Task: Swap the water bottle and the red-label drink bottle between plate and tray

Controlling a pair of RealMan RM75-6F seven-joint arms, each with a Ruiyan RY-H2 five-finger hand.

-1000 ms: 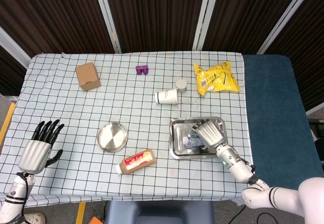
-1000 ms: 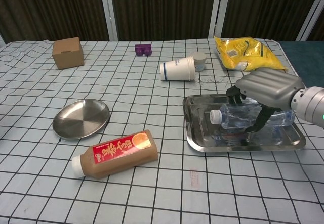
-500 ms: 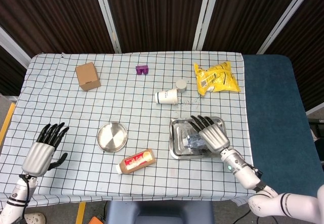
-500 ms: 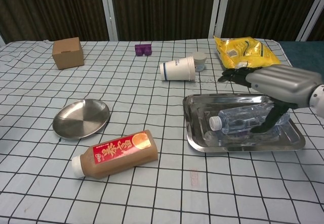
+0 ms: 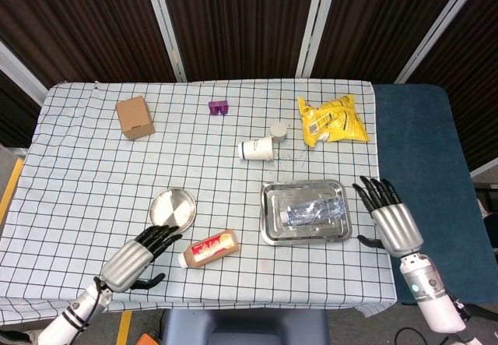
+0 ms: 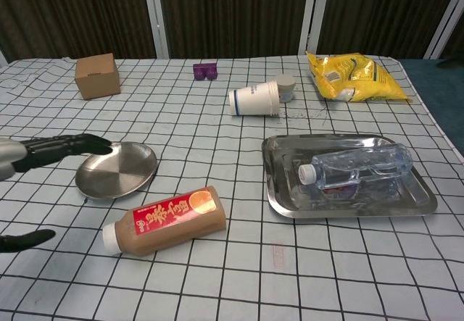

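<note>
The clear water bottle (image 5: 314,211) (image 6: 357,167) lies on its side in the steel tray (image 5: 268,230) (image 6: 283,205), cap to the left. On the cloth just in front of the round steel plate (image 5: 173,209) (image 6: 116,169) lies the red-label drink bottle (image 5: 208,248) (image 6: 164,219), white cap at its left end. My left hand (image 5: 134,258) (image 6: 43,151) hovers open beside the plate's near-left, fingers stretched toward the drink bottle. At the table's right edge my right hand (image 5: 391,219) is open, clear of the tray, and out of the chest view.
At the back stand a cardboard box (image 5: 135,117), a small purple block (image 5: 218,108), a tipped paper cup (image 5: 257,149) beside a small upright cup (image 5: 278,131), and a yellow snack bag (image 5: 332,119). A dark blue surface (image 5: 420,166) adjoins the table's right side.
My right hand let go of the water bottle and drew back off the tray to the right edge. My left hand swept right from the table's left edge to beside the plate.
</note>
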